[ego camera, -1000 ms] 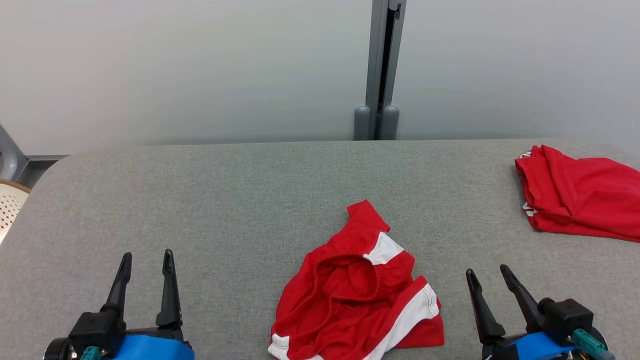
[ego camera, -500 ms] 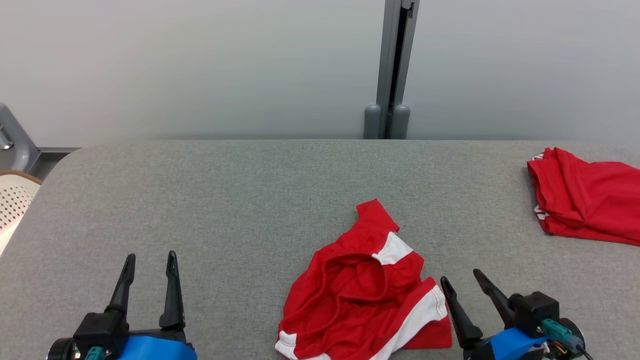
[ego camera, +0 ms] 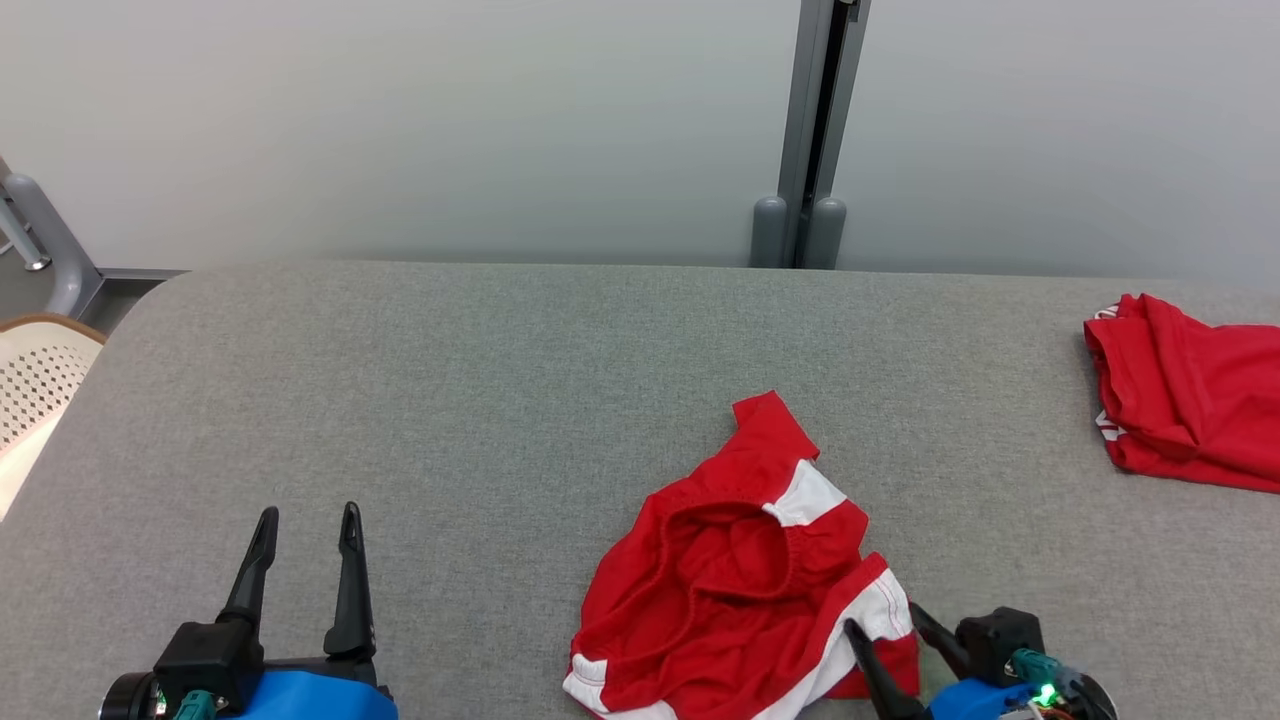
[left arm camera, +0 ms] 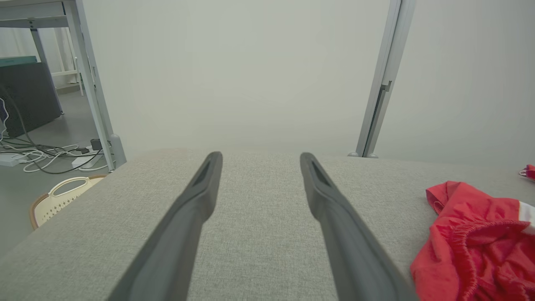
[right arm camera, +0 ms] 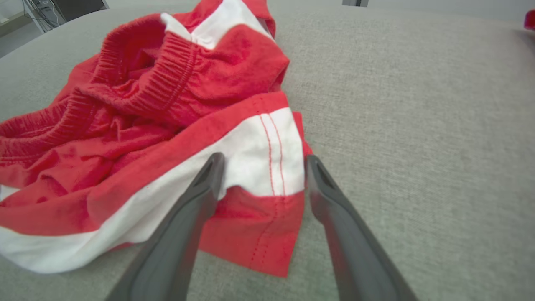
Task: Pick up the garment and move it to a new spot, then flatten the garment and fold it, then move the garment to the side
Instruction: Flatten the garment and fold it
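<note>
Two garments, shorts (ego camera: 730, 570) and folded pile (ego camera: 1190, 400); left gripper (ego camera: 309, 510) and right gripper (ego camera: 882, 618) have fingers apart

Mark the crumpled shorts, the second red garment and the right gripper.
crumpled shorts (ego camera: 737, 548), head view, red cloth inside the waist opening.
second red garment (ego camera: 1195, 400), head view, middle of its top layer.
right gripper (right arm camera: 264, 159), right wrist view, midway between its fingertips.

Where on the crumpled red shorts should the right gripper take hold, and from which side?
Likely the shorts' near right corner at the white stripe's hem, coming low from the robot's right. That edge lies free on the table, clear of the bunched waistband; the open right gripper faces it.
</note>
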